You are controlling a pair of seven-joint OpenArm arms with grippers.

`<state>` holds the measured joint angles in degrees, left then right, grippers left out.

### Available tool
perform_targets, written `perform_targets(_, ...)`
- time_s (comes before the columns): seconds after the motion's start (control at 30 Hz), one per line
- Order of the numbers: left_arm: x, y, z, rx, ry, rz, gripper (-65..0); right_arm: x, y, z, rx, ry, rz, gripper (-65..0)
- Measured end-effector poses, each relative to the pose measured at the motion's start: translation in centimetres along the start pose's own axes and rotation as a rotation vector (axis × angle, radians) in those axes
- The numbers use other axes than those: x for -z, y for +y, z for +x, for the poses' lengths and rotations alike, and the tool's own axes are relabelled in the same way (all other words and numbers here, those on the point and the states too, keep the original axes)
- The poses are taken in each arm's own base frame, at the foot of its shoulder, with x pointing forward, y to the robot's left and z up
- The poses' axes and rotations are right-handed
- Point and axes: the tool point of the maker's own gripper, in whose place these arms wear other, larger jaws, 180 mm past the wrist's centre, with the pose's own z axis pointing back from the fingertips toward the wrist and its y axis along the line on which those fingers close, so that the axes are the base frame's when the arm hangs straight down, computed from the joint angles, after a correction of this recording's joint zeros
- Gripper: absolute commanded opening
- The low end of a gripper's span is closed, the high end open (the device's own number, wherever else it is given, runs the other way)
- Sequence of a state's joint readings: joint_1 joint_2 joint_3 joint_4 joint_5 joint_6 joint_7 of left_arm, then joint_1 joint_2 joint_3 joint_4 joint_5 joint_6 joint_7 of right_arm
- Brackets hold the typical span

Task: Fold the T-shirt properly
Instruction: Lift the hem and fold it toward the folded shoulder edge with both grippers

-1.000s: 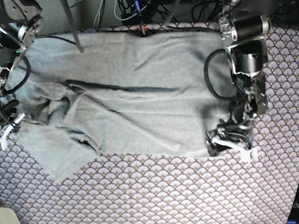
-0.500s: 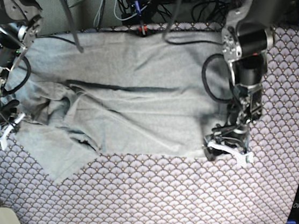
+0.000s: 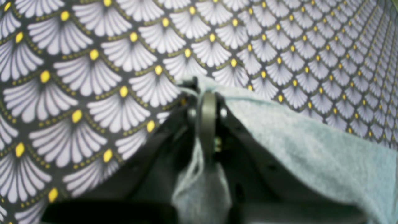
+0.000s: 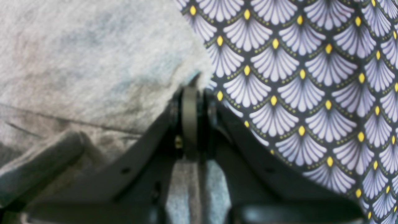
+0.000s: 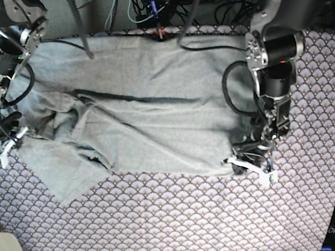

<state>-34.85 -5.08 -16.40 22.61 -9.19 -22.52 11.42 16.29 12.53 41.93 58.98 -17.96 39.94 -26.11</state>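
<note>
My base camera looks steeply down over the whole desk (image 5: 166, 222) from well above. Each wrist camera sits just behind its hand, peering along the fingers from very close. All three views share the light heather-grey cotton T-shirt (image 5: 154, 115) and the scallop-patterned cloth (image 3: 93, 77).

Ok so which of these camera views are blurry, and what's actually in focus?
Left wrist view: soft all over, the T-shirt and left gripper smeared, the scallop-patterned cloth blurry too. Right wrist view: shirt fuzzy, right gripper dark and blurred, pattern a little crisper. Base view: sharpest, evenly lit.
</note>
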Motion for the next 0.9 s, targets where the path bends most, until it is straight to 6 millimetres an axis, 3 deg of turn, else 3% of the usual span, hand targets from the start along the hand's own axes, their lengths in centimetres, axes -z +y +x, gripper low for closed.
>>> perform_targets(0.23, -1.9, 0.2, -0.4, 0.092, 0.066, 0.006, -65.0, -1.3, -0.7, 0.9, -0.055, -0.043, -0.045, -65.0)
perform_targets(0.47, -5.5, -0.4, 2.6, 0.220, 0.017, 0.023, -65.0, -3.4, -0.7, 3.2, -0.141, -0.110, -0.090, -65.0)
perform_targets(0.67, -8.5, 0.0, -0.1, 0.278, 0.066, 0.054, -65.0, -5.4, -1.4, 2.5, -0.191, -0.118, -0.136, -65.0)
perform_targets(0.83, -10.7, -0.7, 1.0, 0.328, 0.023, 0.059, -65.0, -6.8, -1.6, 4.4, -0.219, -0.180, -0.164, -65.0)
perform_targets(0.9, -11.4, -0.8, 0.7, 0.338, 0.016, 0.063, -65.0, -7.2, -1.7, 4.2, -0.230, -0.175, -0.172, -65.0)
